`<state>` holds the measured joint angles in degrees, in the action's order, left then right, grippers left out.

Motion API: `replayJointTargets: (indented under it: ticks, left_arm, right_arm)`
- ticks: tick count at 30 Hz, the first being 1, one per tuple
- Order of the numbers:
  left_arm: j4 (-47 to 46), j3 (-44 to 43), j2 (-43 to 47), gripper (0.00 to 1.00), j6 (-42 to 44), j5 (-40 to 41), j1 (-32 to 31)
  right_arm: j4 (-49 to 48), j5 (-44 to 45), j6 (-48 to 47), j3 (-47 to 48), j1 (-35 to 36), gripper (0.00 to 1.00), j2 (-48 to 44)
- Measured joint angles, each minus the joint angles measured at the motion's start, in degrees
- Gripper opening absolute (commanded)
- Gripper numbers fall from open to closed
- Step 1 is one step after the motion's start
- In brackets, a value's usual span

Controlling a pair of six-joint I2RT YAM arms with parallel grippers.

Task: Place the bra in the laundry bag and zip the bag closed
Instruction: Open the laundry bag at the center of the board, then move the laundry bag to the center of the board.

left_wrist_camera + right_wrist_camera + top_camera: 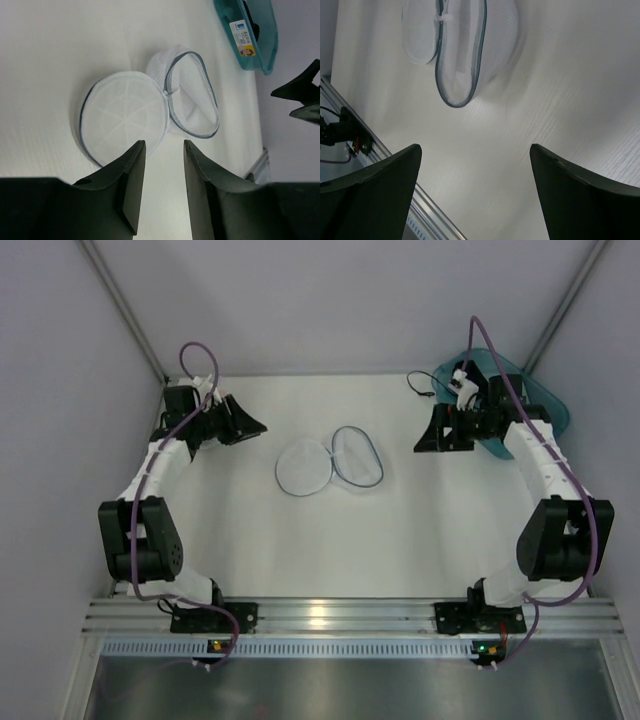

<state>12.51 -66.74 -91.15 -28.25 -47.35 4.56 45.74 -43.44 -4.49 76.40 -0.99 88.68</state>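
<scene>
The laundry bag [330, 462] lies unzipped in the middle of the table, its two white mesh halves side by side: a domed disc on the left and an open, grey-rimmed half on the right. It also shows in the left wrist view [192, 95] and the right wrist view [465, 50]. My left gripper [258, 426] is open and empty, left of the bag [164, 150]. My right gripper [420, 445] is wide open and empty, right of the bag [475, 155]. The bra is not clearly in view; something dark lies in the teal bin [255, 25].
The teal plastic bin [548, 400] stands at the far right behind my right arm, and shows in the left wrist view [250, 45]. A thin black loop [420, 385] lies beside it. Grey walls close off the table's back and sides.
</scene>
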Motion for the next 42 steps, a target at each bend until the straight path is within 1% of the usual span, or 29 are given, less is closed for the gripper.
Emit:
replayJointTargets:
  ticks: [3,5,8,11,12,14,16,19,20,24,27,32,35,36,38,42]
  left_arm:
    - [2.32,-0.83,3.87,0.4,5.99,3.61,-0.92]
    - [3.67,-1.03,5.29,0.41,9.62,6.56,-2.82]
    - [5.6,-0.87,5.31,0.42,14.58,12.41,-10.45]
    - [5.81,-0.5,3.54,0.43,16.98,17.38,-20.68]
    - [5.49,-0.52,2.05,0.43,17.22,19.3,-24.28]
    - [4.72,-0.55,-1.49,0.43,16.98,22.16,-29.38]
    - [4.66,-0.57,-6.23,0.43,15.91,25.24,-32.02]
    - [4.63,-0.63,-12.52,0.44,14.4,30.08,-31.82]
    - [4.61,-0.63,-14.53,0.44,14.12,31.45,-31.26]
    - [3.89,-2.8,-18.01,0.44,13.38,33.97,-28.74]
    - [3.61,-5.35,-20.06,0.44,13.44,34.25,-26.56]
    - [3.43,-8.41,-22.1,0.45,15.17,35.1,-21.64]
    - [4.37,-10.34,-23.02,0.47,17.0,36.68,-19.71]
    - [4.7,-10.88,-23.19,0.49,17.75,37.2,-19.3]
    - [5.7,-11.72,-23.34,0.49,18.78,37.29,-18.99]
    - [8.09,-13.68,-23.39,0.49,20.06,34.8,-18.99]
  right_arm:
    - [-1.99,0.24,1.6,0.15,0.09,0.88,0.02]
    - [-3.82,0.44,2.8,0.22,0.09,0.88,0.02]
    - [-5.9,1.29,4.85,0.33,0.09,0.88,0.02]
    - [-6.58,2.84,5.99,1.44,0.07,0.89,0.02]
    - [-6.67,3.48,6.08,2.16,0.07,0.89,0.02]
    - [-6.49,5.16,6.1,4.24,-0.15,0.89,0.02]
    - [-6.64,6.91,6.1,7.04,-0.87,0.89,0.02]
    - [-6.67,9.22,6.08,10.95,-3.87,0.87,0.02]
    - [-6.71,10.08,6.08,12.17,-5.18,0.81,0.11]
    - [-6.99,14.36,5.92,19.04,-10.34,0.68,2.58]
    - [-8.02,18.16,5.27,23.39,-12.02,0.62,6.58]
    - [-10.01,23.89,3.41,28.04,-12.55,0.59,16.44]
    - [-10.95,26.49,2.38,30.51,-12.68,0.57,23.21]
    - [-11.37,27.26,1.95,31.26,-12.72,0.56,25.57]
    - [-11.5,28.15,1.07,33.07,-12.74,0.56,29.86]
    - [-11.39,29.24,-2.27,37.79,-12.74,0.57,37.48]
